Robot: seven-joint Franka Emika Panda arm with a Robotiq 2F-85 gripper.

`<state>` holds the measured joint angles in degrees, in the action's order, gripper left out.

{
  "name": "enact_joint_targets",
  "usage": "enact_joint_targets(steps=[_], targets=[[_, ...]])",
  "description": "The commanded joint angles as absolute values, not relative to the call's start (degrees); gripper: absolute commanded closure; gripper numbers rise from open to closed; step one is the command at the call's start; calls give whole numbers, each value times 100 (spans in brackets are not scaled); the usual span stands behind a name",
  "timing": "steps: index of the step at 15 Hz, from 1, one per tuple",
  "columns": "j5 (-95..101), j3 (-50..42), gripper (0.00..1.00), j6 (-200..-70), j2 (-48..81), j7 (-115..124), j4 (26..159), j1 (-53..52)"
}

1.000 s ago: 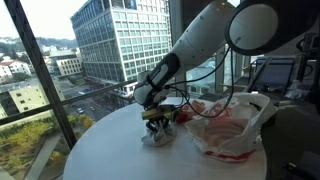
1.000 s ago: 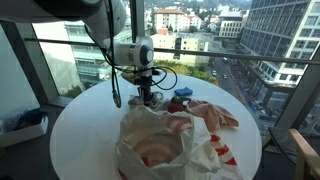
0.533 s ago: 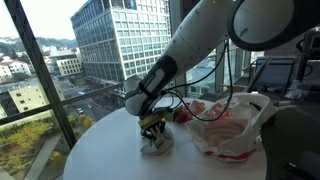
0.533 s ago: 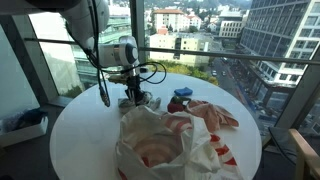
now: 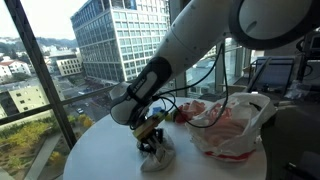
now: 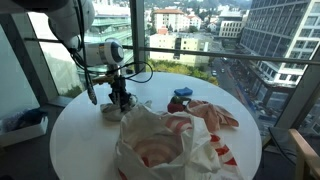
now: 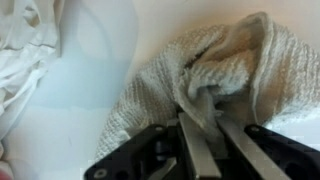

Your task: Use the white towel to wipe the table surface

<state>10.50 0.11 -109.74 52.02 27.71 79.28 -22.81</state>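
A round white tabletop [image 5: 95, 155] stands beside tall windows that look out on city buildings. In both exterior views a large white robot arm [image 5: 175, 55] reaches down to the tabletop. Its jaws are closed on a small white towel [image 5: 157, 156], which lies bunched on the surface directly beneath them.

In an exterior view the same towel [image 6: 108, 111] sits toward the left rear of the tabletop [image 6: 75, 135], with black cables looping around the wrist above it. To its right, near the far edge, stand a small blue object and a red one [image 6: 180, 98]; what they are cannot be made out. Nearer the camera, a crumpled translucent plastic bag [image 6: 165, 150] shows a red-and-white pattern.

In the wrist view the towel [image 7: 235, 65] fills the centre and right. Its looped weave is gathered into a fold pinched between the two grey fingers [image 7: 192, 150].
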Motion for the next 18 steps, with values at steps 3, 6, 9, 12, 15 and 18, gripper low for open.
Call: enact_joint_targets(steps=[3,6,9,12,15,18], targets=[[979,439,95,-11423,5760,2055,7993,-2325],[852,563,95,-11588,5905,1964,7712,-2343],[714,645,96,-11644,6113,2069,7229,-2399],[524,712,95,-11393,6411,2040,6569,-2488],[338,745,96,-11121,6562,1930,6181,-2481],[-13,720,95,-11115,6645,2085,5570,-2327]])
